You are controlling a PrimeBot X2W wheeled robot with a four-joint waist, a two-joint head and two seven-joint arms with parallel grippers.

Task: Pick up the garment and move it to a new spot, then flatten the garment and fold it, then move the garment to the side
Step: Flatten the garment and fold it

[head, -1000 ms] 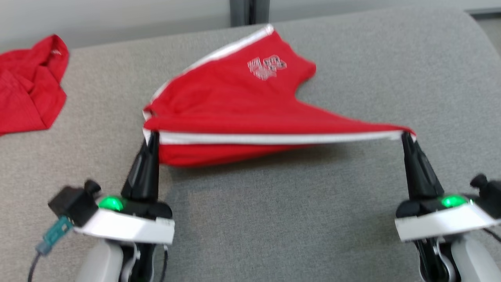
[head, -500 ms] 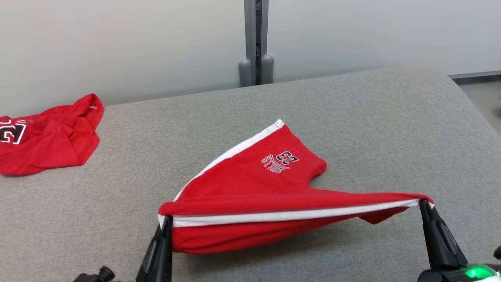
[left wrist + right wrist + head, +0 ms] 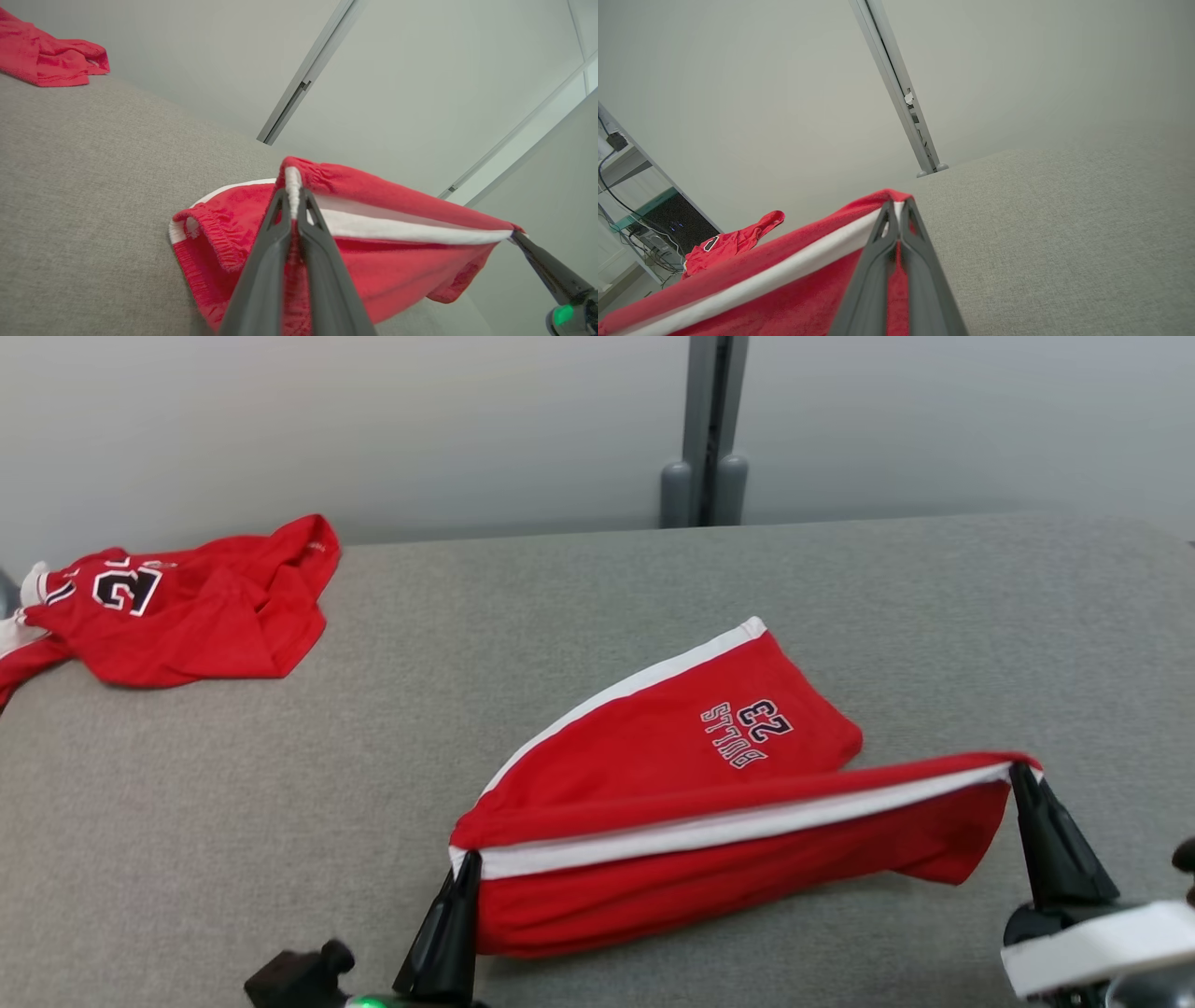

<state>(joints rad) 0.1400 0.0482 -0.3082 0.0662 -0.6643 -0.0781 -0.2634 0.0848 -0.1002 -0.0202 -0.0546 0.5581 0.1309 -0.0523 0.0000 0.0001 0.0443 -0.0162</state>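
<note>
On the grey woven worktop [image 3: 280,803] we see the red shorts [image 3: 653,756], soft knit with a white stripe, stretched between our left hand [image 3: 470,861] and right hand [image 3: 1019,777], each pinched shut on that striped edge.

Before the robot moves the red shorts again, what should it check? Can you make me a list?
1. Left gripper pinching one end of the shorts: ok, shut on the fabric.
2. Right gripper pinching the other end: ok.
3. White stripe pulled straight between them: ok.
4. Shorts fully off the grey cushion: not ok, the printed leg lies on it.
5. Red jersey out of the way: ok, far off at the left.
6. Hidden lower layer smooth: cannot tell.
</note>
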